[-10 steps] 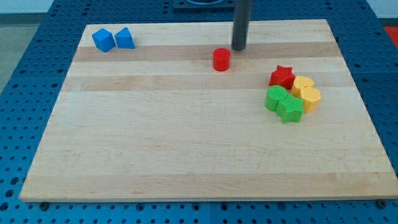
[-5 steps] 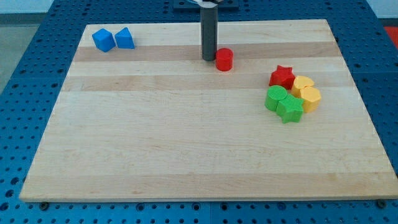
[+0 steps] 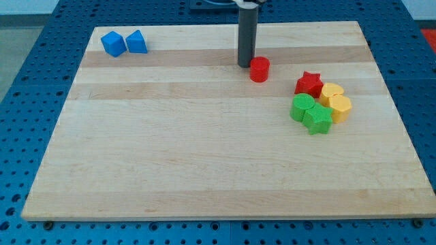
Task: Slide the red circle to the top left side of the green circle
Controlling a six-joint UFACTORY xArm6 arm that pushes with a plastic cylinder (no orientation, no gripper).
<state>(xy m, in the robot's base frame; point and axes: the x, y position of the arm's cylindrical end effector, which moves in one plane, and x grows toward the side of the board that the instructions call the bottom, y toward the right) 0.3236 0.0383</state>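
A wooden board (image 3: 204, 156) lies on a blue perforated table (image 3: 27, 82), seen from one camera. My arm ends in a straight dark rod with no fingers to open or close, so it grips nothing. My tip (image 3: 245, 64) rests on the board near the middle of the top edge, touching or just beside the view's left side of the red circle (image 3: 259, 69).

The red circle sits in the upper half of the board, a little towards the right edge. It stands apart from the cluster of blocks lower and further right.

That cluster lies near the right edge, about midway down. The green circle (image 3: 302, 107) is at its left side, touching a green star (image 3: 317, 120) just below and right of it. A red star (image 3: 308, 84) sits at the cluster's top. Two yellow blocks (image 3: 336, 101) sit on its right side; I cannot make out their exact shapes.

Two blue blocks (image 3: 125, 43) sit side by side at the top left corner, well apart from everything else.
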